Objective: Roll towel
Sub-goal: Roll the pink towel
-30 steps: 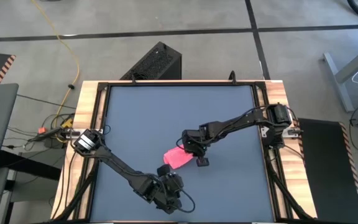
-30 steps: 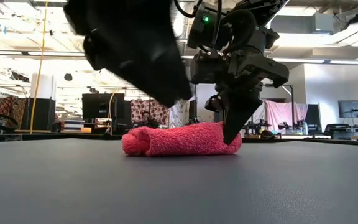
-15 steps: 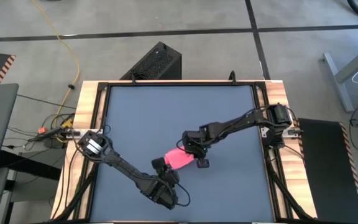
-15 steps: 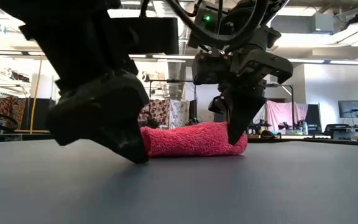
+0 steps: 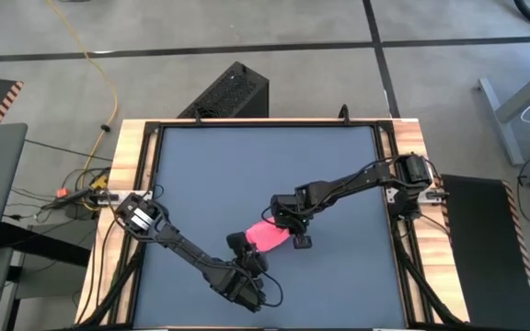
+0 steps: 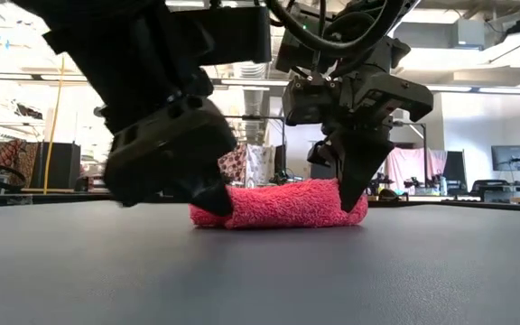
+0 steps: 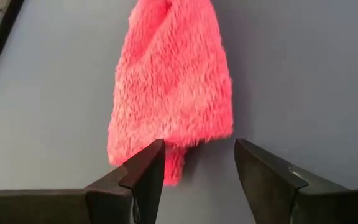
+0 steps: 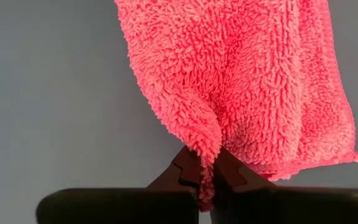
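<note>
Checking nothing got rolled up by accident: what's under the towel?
Only the grey mat shows around and beneath the towel. The right hand pinches a towel edge; the open left hand sits at its other end. Anything inside the roll is hidden.

rolled pink towel (image 6: 283,204) on mat (image 6: 260,271)
</note>
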Controlling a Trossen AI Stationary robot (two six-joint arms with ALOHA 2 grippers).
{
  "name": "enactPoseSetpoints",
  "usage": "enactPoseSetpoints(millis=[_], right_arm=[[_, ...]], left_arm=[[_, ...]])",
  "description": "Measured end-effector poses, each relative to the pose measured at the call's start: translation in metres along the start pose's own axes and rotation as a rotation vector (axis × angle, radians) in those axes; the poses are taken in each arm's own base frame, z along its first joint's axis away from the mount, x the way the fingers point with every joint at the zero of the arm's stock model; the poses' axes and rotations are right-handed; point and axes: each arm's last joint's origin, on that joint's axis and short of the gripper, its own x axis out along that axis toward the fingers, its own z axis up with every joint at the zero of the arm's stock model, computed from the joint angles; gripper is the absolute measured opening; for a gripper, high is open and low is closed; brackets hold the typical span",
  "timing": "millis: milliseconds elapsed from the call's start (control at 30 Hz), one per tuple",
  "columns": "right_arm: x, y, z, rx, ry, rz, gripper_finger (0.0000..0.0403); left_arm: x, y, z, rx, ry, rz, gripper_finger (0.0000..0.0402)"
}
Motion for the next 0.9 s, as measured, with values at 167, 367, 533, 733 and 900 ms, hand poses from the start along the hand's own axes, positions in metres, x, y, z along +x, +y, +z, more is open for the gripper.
enactPoseSetpoints(millis=[167, 367, 533, 733, 900], right_arm=[[0.000, 0.000, 0.000, -0.001, -0.003, 0.000, 0.0029], [0.000, 0.000, 0.000, -0.001, -0.003, 0.000, 0.0029], [0.000, 0.000, 0.000, 0.000, -0.002, 0.000, 0.0029], [0.000, 0.000, 0.000, 0.000, 0.001, 0.000, 0.0029], [0.000, 0.000, 0.000, -0.006, 0.001, -0.001, 0.0029]], left_arm=[[0.002, 0.000, 0.004, -0.047, -0.019, -0.004, 0.0185], [0.010, 0.005, 0.012, -0.099, -0.065, 0.032, 0.0185], [0.027, 0.009, 0.019, -0.173, -0.019, -0.012, 0.0185], [0.034, 0.013, 0.024, -0.190, 0.000, -0.033, 0.0185], [0.023, 0.002, 0.020, -0.109, -0.005, -0.106, 0.0185]])
